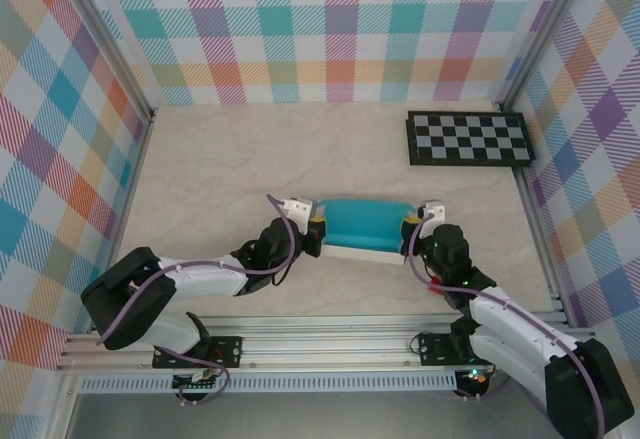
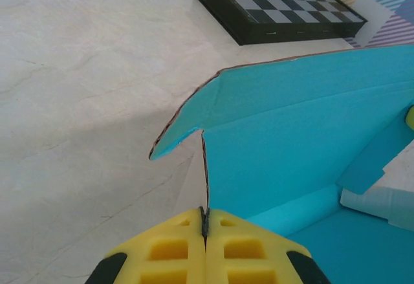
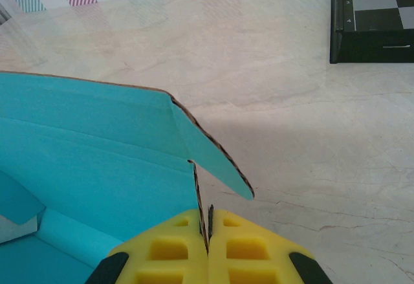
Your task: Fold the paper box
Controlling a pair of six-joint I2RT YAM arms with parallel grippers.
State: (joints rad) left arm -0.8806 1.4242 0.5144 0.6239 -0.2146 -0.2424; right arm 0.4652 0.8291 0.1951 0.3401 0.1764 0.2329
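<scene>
Two grips steady the paper box (image 1: 365, 224) near the middle of the counter (image 1: 230, 159): the left jaws clench its left end wall, the right jaws its right. Long walls stand up, teal inside; corner tabs (image 2: 178, 129) splay untucked, so closing seemingly remains.

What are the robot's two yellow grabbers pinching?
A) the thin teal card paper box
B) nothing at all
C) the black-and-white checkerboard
A: the left gripper and right gripper each clamp a wall edge of the thin teal card paper box, one at each end; the black-and-white checkerboard lies apart at the far right.
</scene>
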